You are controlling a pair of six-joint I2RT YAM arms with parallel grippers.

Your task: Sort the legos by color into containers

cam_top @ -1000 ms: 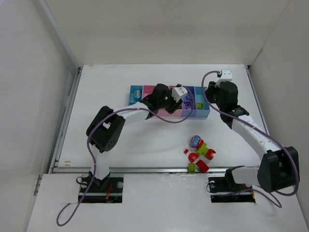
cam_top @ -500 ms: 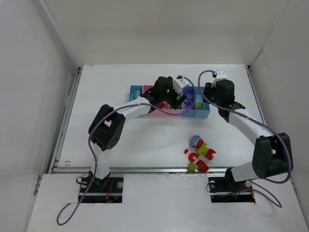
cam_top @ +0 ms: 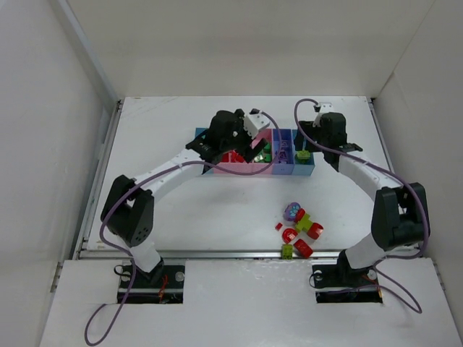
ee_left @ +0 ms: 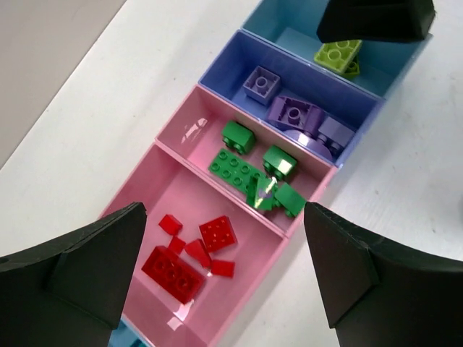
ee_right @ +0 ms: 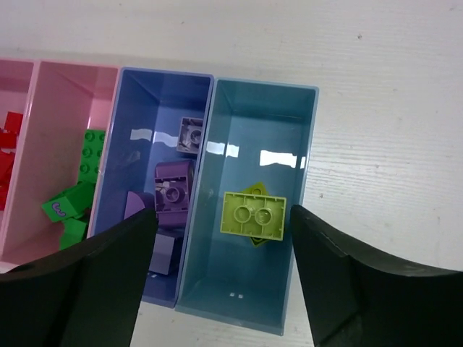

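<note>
Left gripper (cam_top: 252, 144) released, jaws wide, nothing between them; it hangs over the pink part of the bins (cam_top: 242, 169), which sit toward 12 o'clock on the table (cam_top: 181, 210). Left wrist view: red legos (ee_left: 189, 254) in the wide pink bin (ee_left: 188, 195), green legos (ee_left: 255, 173) in the pink bin (ee_left: 195, 137) at 1 o'clock of it, purple legos (ee_left: 289, 112) in the purple-blue bin (ee_left: 311, 83) next along, yellow-green legos (ee_left: 338, 52) in the light blue bin (ee_left: 289, 36) at the end. Right gripper (cam_top: 305, 147) also released, jaws wide, grasping nothing, above that light blue bin; one flat yellow-green brick lies on the bin floor right under the gap, on top of a second one. Fifth bin (cam_top: 200, 139) at the 9 o'clock end of the row is partly hidden by the left arm, contents can't tell. Loose legos (cam_top: 298, 230), red, yellow-green and one purple, are clustered on the table at 5 o'clock of the bins, well apart from them, near the front edge
</note>
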